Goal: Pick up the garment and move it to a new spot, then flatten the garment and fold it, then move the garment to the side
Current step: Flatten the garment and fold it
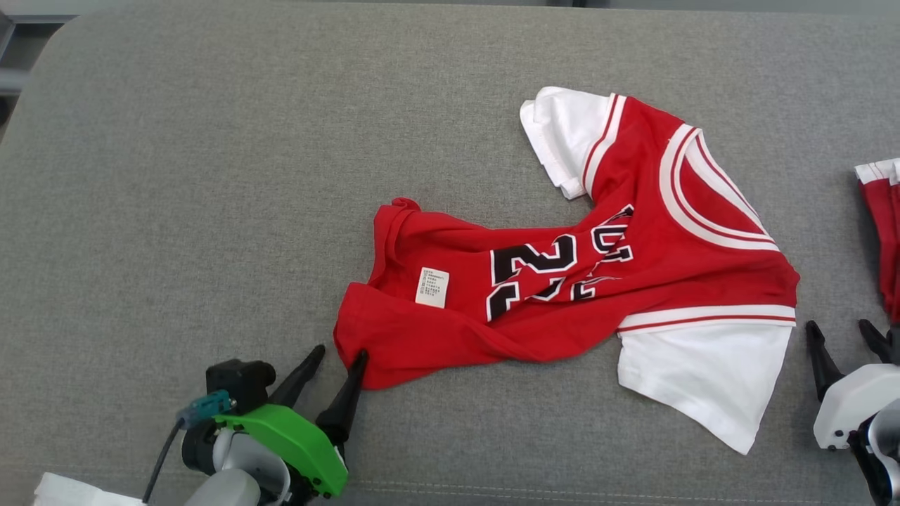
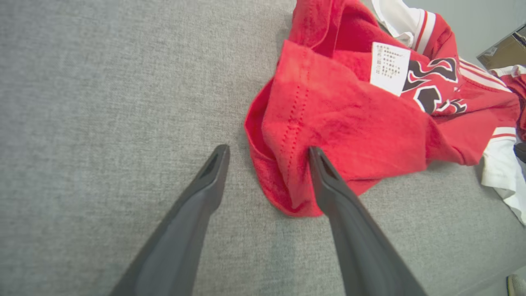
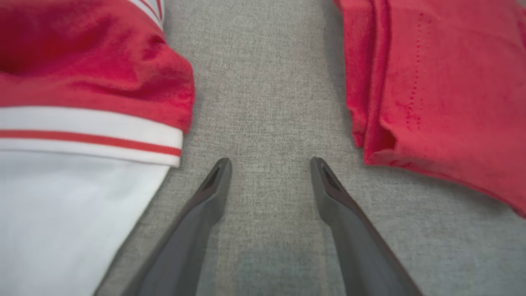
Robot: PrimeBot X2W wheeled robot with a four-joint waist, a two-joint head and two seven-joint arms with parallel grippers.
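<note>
- Two garments lie on the grey cushion [image 1: 176, 176]. The task's red jersey [image 1: 576, 281] is spread, rumpled and twisted, right of centre. A second red garment [image 1: 882, 232], folded, lies at the right edge of the head view.
- Two white sleeves show on the jersey, one toward the far side and one toward the near side. One white care label [image 1: 432, 287] lies face up near its hem.
- Two grippers, both with jaws parted and clamping nothing.
- One, the left gripper [image 1: 341, 351], sits at the jersey's near hem corner. In the left wrist view its right finger touches the cloth, and a fold of hem lies between the spread fingers.
- One, the right gripper [image 1: 838, 325], is over bare cushion in the narrow strip between the jersey's near sleeve and the folded garment.
- One white scrap [image 1: 63, 492] sits at the lower left corner.
- Much open cushion lies left of and beyond the jersey, up to the rounded far-left corner. On the near side, a stitched seam runs close below the grippers.
</note>
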